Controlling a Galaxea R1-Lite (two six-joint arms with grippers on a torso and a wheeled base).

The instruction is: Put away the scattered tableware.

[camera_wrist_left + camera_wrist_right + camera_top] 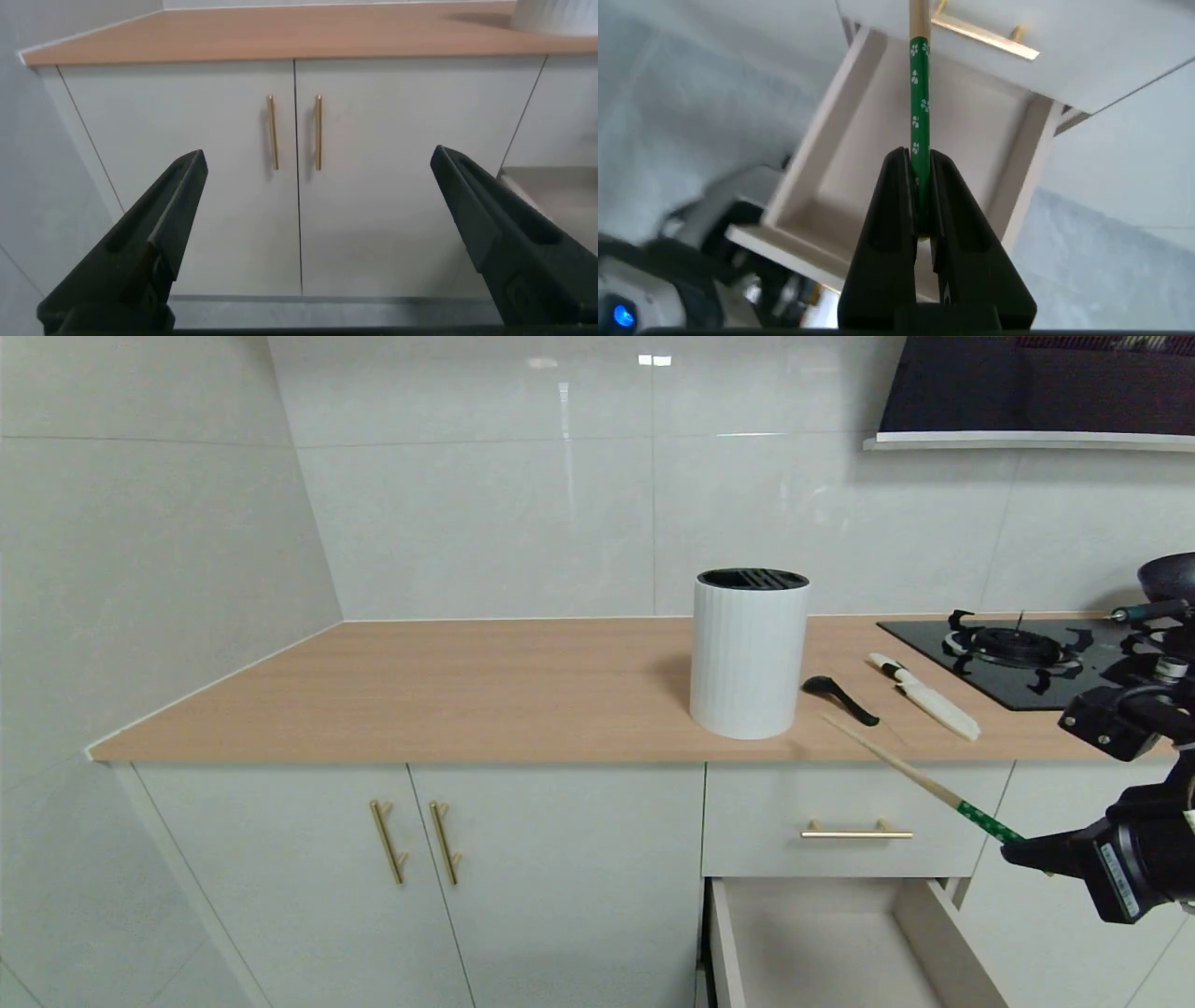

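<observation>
Pinching the green-patterned end of a chopstick (pixel 920 777), the right gripper (pixel 1018 847) hangs out in front of the cabinets, above the open drawer (pixel 812 943). Its fingers are pressed together on the stick. The bare wooden end slants up toward the counter's (pixel 420 700) front edge. I cannot tell whether that tip touches the wood.

The left gripper (pixel 318 163) is spread wide and carries nothing. It sits low, facing the double cabinet doors (pixel 294 177) under the counter's left half.

On the counter:
- A white ribbed holder (pixel 747 653) with a slotted black top stands near the front edge, right of centre.
- A black spoon (pixel 838 697) lies just beside the holder, toward the right end.
- A pale sheathed knife (pixel 924 695) lies further right.
- A gas hob (pixel 1018 653) sits at the far right.

Step in hand, by my reading: first piece lifted, not yet stowed. The next move depends on where it goes. For the holder, tilt the stick upright and line it over a slot. For the drawer, simply lower and let go. Spoon and knife are left to do.
</observation>
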